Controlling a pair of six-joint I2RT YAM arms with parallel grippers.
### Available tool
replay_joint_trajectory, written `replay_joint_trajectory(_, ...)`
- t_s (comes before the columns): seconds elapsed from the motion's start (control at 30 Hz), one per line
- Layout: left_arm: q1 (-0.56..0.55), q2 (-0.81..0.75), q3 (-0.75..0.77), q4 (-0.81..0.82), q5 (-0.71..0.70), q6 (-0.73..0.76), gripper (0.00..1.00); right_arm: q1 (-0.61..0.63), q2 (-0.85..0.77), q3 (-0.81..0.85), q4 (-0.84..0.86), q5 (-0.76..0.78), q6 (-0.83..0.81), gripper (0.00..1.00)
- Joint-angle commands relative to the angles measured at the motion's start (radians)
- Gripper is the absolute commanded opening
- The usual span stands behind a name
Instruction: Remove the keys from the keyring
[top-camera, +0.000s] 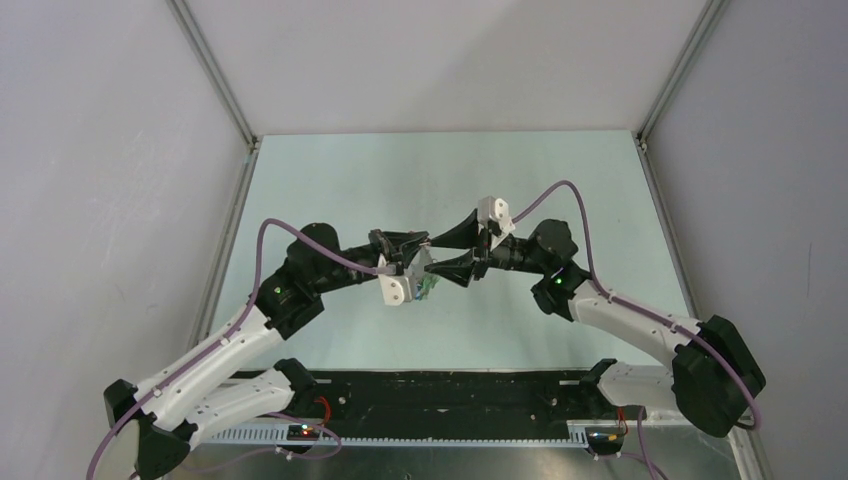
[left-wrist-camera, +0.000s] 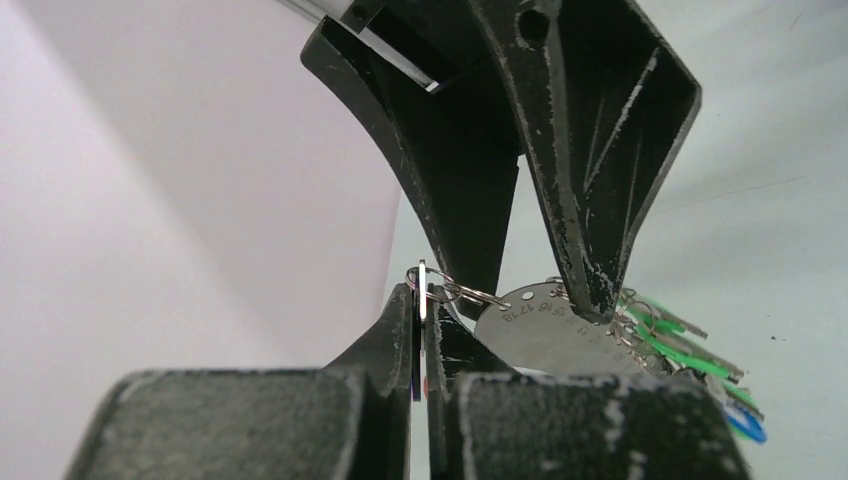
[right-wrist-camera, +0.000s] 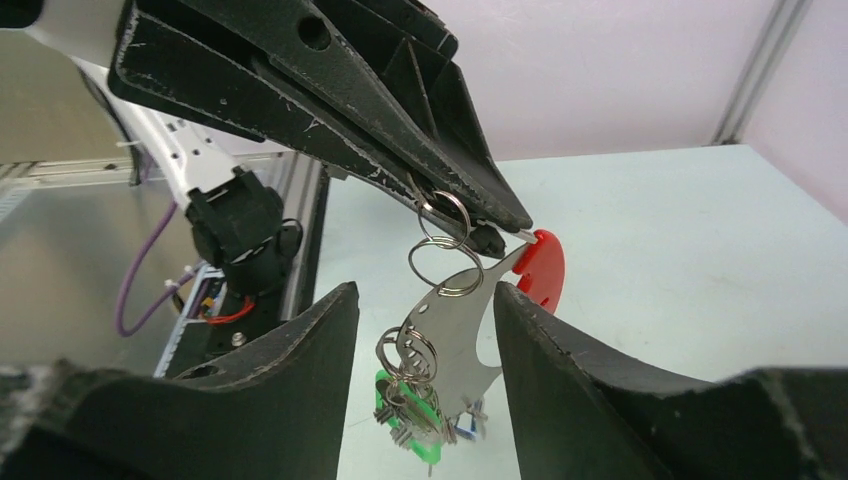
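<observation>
The keyring shows as a flat silver plate with a red part at its edge, held in the air above the table, and my left gripper is shut on it. In the left wrist view it sits edge-on between the left gripper jaws. Small silver split rings link it to the keys. The keys hang below the plate in a bunch with green and blue plastic heads. My right gripper is open, one finger on each side of the plate. From above, the keys hang between the two gripper tips.
The pale green table is boxed in by white walls and aluminium posts. A black base strip runs along the near edge. Purple cables loop over both arms.
</observation>
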Motion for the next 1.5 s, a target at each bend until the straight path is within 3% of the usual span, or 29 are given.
replay_joint_trajectory(0.0, -0.005, -0.012, 0.001, 0.055, -0.071, 0.001, 0.0, 0.021, -0.041, 0.038, -0.062, 0.126, -0.095, 0.59)
replay_joint_trajectory(0.2, -0.03, -0.02, 0.034, -0.058, -0.239, -0.027, 0.0, 0.025, -0.104, 0.025, -0.149, 0.244, -0.176, 0.6)
replay_joint_trajectory(0.57, -0.062, -0.041, 0.075, -0.178, -0.367, -0.13, 0.0, 0.1, -0.106, 0.007, -0.112, 0.253, -0.264, 0.51)
replay_joint_trajectory(1.07, -0.109, -0.03, 0.119, -0.262, -0.461, -0.152, 0.0, 0.221, 0.006, 0.008, 0.008, 0.444, -0.358, 0.4)
replay_joint_trajectory(1.47, -0.125, -0.01, 0.147, -0.271, -0.5, -0.153, 0.0, 0.26, 0.057, 0.007, 0.025, 0.566, -0.368, 0.43)
